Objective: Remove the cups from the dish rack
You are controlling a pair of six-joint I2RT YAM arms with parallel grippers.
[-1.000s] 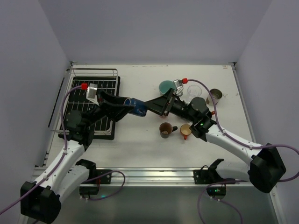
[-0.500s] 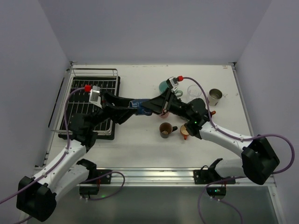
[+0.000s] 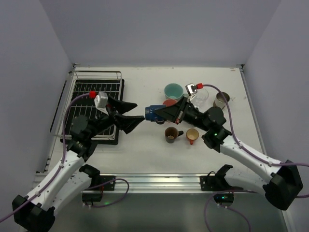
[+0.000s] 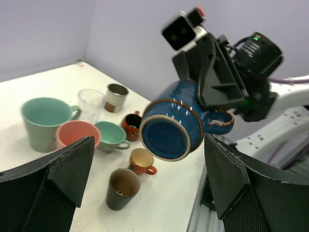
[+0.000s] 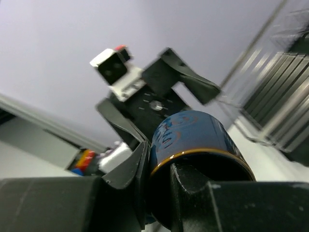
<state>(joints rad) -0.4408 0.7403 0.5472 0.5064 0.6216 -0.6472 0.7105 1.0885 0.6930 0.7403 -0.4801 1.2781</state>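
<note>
A blue cup [image 3: 153,113] hangs on its side above the table middle, my right gripper [image 3: 163,114] shut on its rim. In the right wrist view one finger sits inside the blue cup [image 5: 198,133] and the other presses its outer wall. My left gripper [image 3: 133,115] stands open just left of the cup, not touching it. The left wrist view shows the blue cup's base [image 4: 169,137] between my wide fingers [image 4: 67,169]. The dish rack [image 3: 96,74] lies at the far left with no cup visible in it; my left arm covers part of it.
Right of centre stand a teal mug [image 3: 173,90], a salmon tumbler [image 3: 169,102], a clear glass [image 3: 200,95], a metal cup [image 3: 221,100], a dark brown cup [image 3: 171,134] and an orange espresso cup [image 3: 192,136]. A small teal mug [image 4: 110,134] sits among them.
My left gripper has opened and let go of the blue cup. My right gripper has shut on the cup's rim and carried it a little to the right.
</note>
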